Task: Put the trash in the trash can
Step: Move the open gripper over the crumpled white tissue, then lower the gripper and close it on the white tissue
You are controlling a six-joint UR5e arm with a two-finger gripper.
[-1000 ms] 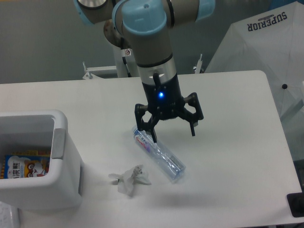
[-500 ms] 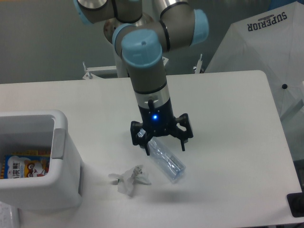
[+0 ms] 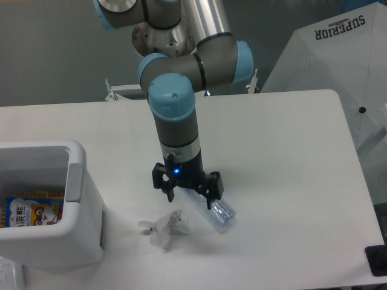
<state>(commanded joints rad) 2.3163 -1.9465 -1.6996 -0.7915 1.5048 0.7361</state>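
Jaws spread wide, the gripper (image 3: pixel 187 195) points down at a tilt over the upper end of the clear plastic bottle (image 3: pixel 214 211), one black finger (image 3: pixel 171 192) on each side of it; whether the fingers touch the bottle cannot be told.

From the left: the trash can (image 3: pixel 75 181) stands at the table's nine o'clock edge, open at the top, with a grey panel on its right rim and a colourful printed packet (image 3: pixel 27 212) lying inside. At the can's four o'clock, a little apart from it, the crumpled white tissue wad (image 3: pixel 165 228) lies on the white table (image 3: pixel 290 169). The bottle lies just beside the tissue at its two o'clock, slanting from ten o'clock down to four. A white umbrella (image 3: pixel 338 66) lettered SUPERIOR stands off the table at two o'clock.
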